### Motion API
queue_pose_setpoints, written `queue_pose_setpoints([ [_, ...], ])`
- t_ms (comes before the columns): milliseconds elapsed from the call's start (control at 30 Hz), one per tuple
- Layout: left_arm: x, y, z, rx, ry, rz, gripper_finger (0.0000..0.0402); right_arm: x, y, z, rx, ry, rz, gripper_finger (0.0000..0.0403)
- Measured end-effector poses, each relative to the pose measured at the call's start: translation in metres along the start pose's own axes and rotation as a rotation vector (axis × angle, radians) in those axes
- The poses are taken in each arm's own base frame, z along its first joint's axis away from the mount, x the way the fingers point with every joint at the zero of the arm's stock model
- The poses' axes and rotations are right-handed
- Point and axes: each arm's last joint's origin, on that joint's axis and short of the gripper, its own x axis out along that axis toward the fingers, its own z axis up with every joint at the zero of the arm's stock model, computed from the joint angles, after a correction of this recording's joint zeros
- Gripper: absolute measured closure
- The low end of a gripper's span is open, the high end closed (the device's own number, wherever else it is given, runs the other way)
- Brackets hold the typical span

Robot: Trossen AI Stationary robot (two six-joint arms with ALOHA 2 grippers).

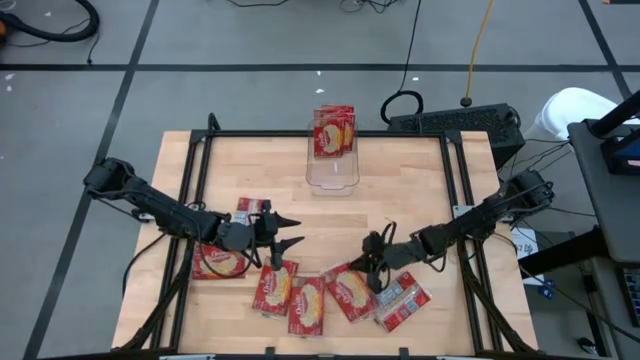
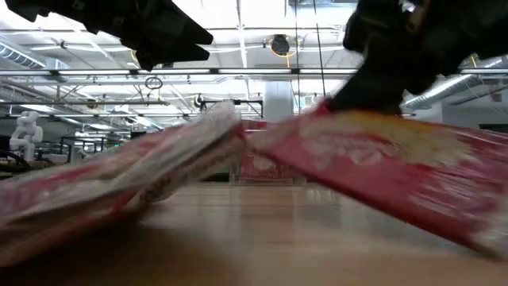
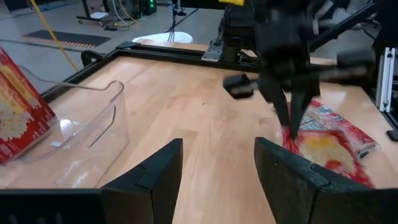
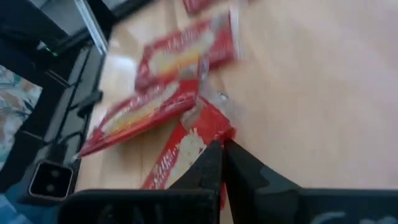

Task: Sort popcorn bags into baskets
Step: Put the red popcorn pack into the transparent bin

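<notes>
Several red popcorn bags point(image 1: 272, 290) lie flat along the table's near edge, some overlapping. The clear basket point(image 1: 332, 183) stands at the far middle, and a few bags point(image 1: 334, 130) stand on edge at its far end. My right gripper point(image 1: 375, 266) is shut on one bag point(image 1: 350, 292) of the near row. My left gripper point(image 1: 292, 231) hovers open over the wood to the left of it, above the near-left bags, with nothing between its fingers. The left wrist view shows the basket point(image 3: 93, 140) and my right gripper point(image 3: 291, 121) beyond my open left fingers. My right gripper pinches the bag's edge at one end point(image 4: 214, 129) between its two fingers. The fingers point(image 3: 300, 106) come slanting down from the table's right. The bag is tilted: the held end point(image 2: 333, 111) is raised, the other end point(image 2: 476, 226) stays low by the neighbouring bags.
A black metal frame point(image 1: 195, 180) runs around the wooden top. One more bag point(image 1: 250, 208) lies behind my left gripper. Bare wood point(image 1: 400, 190) stretches between the basket and the near row. A black device point(image 1: 455, 122) sits just beyond the far right corner.
</notes>
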Motion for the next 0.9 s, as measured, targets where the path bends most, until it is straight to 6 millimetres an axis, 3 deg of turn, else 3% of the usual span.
queue_pose_setpoints([
  [333, 0.007, 0.013, 0.006, 0.085, -0.031, 0.057, 0.0199, -0.051, -0.009, 0.069, -0.285, -0.317, -0.01, 0.0403],
  [600, 0.016, 0.033, 0.013, 0.115, -0.065, 0.139, 0.0199, -0.09, -0.035, 0.11, -0.437, -0.537, -0.204, 0.0403],
  [900, 0.019, 0.04, 0.013, 0.094, -0.052, 0.144, 0.0199, -0.115, -0.07, 0.147, -0.513, -0.77, -0.332, 0.0403],
])
